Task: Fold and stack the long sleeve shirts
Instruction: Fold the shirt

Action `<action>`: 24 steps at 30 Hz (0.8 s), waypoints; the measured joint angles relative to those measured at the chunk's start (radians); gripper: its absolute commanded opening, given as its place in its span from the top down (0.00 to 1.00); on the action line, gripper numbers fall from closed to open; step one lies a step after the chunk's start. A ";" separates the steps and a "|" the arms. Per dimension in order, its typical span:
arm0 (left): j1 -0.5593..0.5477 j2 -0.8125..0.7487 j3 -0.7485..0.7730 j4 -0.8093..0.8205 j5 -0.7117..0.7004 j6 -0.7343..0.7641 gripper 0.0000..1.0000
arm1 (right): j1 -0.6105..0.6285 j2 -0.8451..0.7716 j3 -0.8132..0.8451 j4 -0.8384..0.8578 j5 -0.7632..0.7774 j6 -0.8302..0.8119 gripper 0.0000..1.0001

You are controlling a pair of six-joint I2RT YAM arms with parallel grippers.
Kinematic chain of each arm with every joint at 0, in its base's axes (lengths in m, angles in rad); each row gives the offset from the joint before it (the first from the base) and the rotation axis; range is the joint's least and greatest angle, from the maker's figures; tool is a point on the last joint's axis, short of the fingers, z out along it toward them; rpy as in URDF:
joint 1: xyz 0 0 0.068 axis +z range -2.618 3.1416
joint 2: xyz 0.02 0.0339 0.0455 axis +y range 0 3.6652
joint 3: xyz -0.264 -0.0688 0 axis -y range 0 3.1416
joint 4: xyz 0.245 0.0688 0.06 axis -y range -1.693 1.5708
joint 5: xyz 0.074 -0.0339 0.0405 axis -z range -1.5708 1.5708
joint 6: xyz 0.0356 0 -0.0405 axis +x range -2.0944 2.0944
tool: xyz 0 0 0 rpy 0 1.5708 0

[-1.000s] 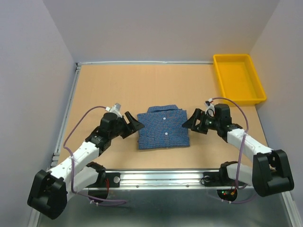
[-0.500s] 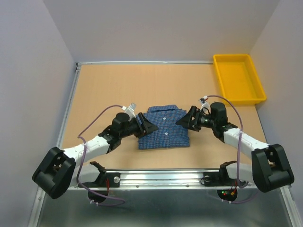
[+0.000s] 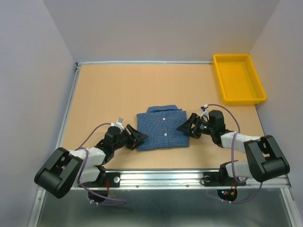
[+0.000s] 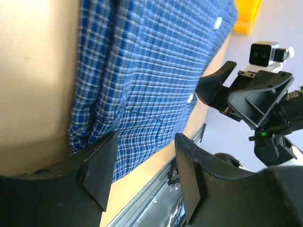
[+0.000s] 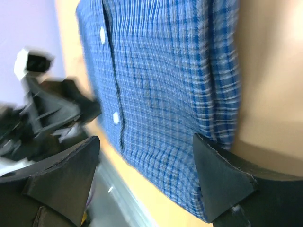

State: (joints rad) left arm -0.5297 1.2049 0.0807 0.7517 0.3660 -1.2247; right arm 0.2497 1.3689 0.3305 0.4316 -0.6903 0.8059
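The blue checked long sleeve shirt (image 3: 162, 127) lies folded into a neat rectangle in the middle of the table, collar at the far side, white buttons up. My left gripper (image 3: 140, 140) is open and empty, low at the shirt's near left corner; in the left wrist view the shirt (image 4: 142, 71) fills the middle of the frame above the gripper (image 4: 142, 170). My right gripper (image 3: 183, 129) is open and empty, low at the shirt's right edge; in the right wrist view the shirt (image 5: 165, 85) lies beyond the gripper (image 5: 147, 175), whose jaws stand wide apart.
A yellow tray (image 3: 238, 78) stands at the far right of the table. A metal rail (image 3: 161, 177) runs along the near edge between the arm bases. White walls enclose the table on three sides.
Both arms have dropped lower and come nearer the front edge. The left gripper moved from the shirt's left edge to its near left corner. The shirt has not moved.
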 measured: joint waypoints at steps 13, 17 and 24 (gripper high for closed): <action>0.106 0.017 0.405 -0.209 -0.054 0.157 0.25 | -0.007 0.054 0.364 -0.114 0.050 -0.021 0.15; 0.115 0.237 0.495 -0.195 -0.032 0.194 0.28 | -0.007 0.208 0.428 -0.026 0.042 0.016 0.15; 0.179 0.447 0.509 -0.143 0.005 0.226 0.30 | -0.011 0.436 0.428 0.056 0.060 0.038 0.15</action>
State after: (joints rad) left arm -0.3508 1.6520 0.5896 0.6086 0.3714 -0.9989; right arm 0.2382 1.8046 0.7582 0.4877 -0.6304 0.8436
